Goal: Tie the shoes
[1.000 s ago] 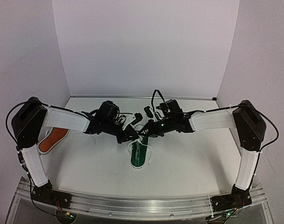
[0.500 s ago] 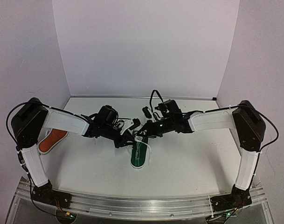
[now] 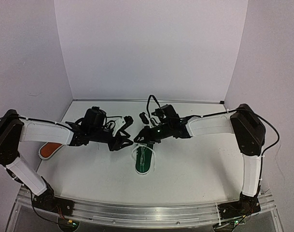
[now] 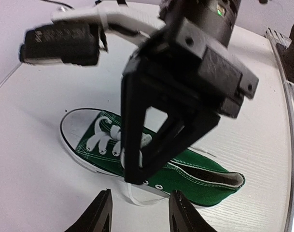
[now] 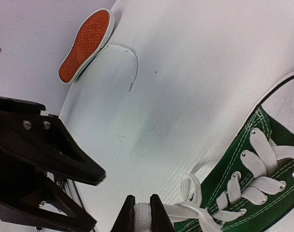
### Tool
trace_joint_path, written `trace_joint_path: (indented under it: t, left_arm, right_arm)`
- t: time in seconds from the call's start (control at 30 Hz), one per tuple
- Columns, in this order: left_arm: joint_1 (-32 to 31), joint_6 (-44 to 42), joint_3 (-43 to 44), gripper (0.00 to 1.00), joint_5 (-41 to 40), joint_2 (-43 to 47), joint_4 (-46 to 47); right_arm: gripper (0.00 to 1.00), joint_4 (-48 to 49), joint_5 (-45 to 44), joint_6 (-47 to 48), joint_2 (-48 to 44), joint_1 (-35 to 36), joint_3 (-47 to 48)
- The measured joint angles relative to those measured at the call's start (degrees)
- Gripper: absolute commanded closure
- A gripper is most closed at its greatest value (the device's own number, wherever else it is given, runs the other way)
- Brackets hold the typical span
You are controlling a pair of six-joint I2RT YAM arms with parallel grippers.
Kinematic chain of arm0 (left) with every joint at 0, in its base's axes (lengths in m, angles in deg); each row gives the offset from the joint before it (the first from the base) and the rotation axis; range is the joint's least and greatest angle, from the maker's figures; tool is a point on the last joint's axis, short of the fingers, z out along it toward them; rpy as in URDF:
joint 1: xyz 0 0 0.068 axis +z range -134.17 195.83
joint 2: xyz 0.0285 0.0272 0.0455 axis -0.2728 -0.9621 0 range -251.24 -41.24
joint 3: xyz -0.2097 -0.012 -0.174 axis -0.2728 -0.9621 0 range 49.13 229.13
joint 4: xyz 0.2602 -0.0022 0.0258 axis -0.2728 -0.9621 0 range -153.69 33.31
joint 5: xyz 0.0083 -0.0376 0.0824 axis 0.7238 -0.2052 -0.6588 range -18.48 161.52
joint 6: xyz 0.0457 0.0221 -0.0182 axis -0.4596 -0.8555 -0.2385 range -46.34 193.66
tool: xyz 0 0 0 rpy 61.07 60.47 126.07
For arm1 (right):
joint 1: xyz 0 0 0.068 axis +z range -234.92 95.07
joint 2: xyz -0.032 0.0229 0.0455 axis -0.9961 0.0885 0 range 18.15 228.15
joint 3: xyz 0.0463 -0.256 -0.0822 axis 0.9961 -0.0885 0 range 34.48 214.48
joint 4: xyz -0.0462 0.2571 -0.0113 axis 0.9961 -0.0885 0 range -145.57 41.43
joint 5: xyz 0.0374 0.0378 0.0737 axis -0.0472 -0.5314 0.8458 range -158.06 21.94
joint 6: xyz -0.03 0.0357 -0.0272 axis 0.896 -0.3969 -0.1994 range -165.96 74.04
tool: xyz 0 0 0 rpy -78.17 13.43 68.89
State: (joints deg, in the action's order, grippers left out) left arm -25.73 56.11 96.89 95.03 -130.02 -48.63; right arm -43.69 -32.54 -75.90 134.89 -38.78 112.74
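Two shoes. Green shoe [image 3: 143, 163] at middle of desk [image 3: 200, 164], long axis near-to-far, far end under right tool; orange shoe [image 3: 49, 150] far left. Right tool [image 5: 142, 213] clamped on lace [image 5: 179, 210]; left tool [image 4: 139, 212] apart beside it.

— Where is the laced shoe [image 3: 143, 165]?
— About the middle of the surface [image 3: 200, 166], in front of both hands and between the two arms.
— And the other shoe [image 3: 49, 151]?
— Far left, well apart from the first. It is by the left wall, on its side and partly under the left arm. A loose strand [image 5: 135, 60] lies just beside it.
— The hands?
— The right hand is over the laced shoe's far end, with the left hand [image 3: 123, 143] just left of the right hand [image 3: 139, 139]. A lace [image 5: 178, 210] from that shoe runs between the right hand's fingertips.
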Motion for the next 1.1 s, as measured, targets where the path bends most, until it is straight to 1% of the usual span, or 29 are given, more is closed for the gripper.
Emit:
trace_joint_path:
  t: [0.13, 0.2, 0.37, 0.43, 0.5, 0.67, 0.83, 0.97, 1.1]
  left_arm:
    - [1.24, 1.58, -1.45, 0.57, -0.63, 1.34, 2.48]
    - [1.83, 2.47, -2.28, 0.55, -0.87, 1.45, 3.00]
    - [2.67, 4.05, -3.01, 0.49, -1.06, 1.45, 4.01]
    - [2.91, 4.44, -3.03, 0.48, -0.85, 1.45, 4.67]
    - [3.04, 4.84, -3.10, 0.47, -0.52, 1.45, 5.45]
    - [3.36, 5.63, -3.12, 0.46, 1.01, 1.37, 6.43]
    - [3.49, 5.51, -2.42, 0.45, 2.85, 0.19, 7.30]
    - [3.47, 4.90, -0.68, 0.46, 3.98, -3.46, 5.98]
    - [3.47, 3.87, 1.25, 0.46, 5.16, -6.28, 4.32]
  right_arm:
    - [0.84, -0.47, 0.17, -0.04, 1.39, 1.07, 1.22]
    - [0.78, -0.86, 0.29, -0.02, 1.91, 1.50, 1.83]
    - [0.58, -1.67, 1.32, 0.41, 2.53, 2.16, 2.79]
    - [0.53, -2.02, 1.47, 0.66, 2.52, 2.26, 2.86]
    - [0.50, -2.48, 1.41, 0.87, 2.48, 2.32, 2.86]
    - [0.48, -4.64, 0.81, 1.51, 0.54, 1.89, 2.79]
    - [0.47, -5.72, 0.67, 2.39, -4.27, -0.47, 1.42]
    - [0.53, -4.50, 1.34, 3.36, -8.31, -2.85, 0.55]
    - [0.62, -4.43, 1.14, 5.29, -8.97, -4.46, 0.26]
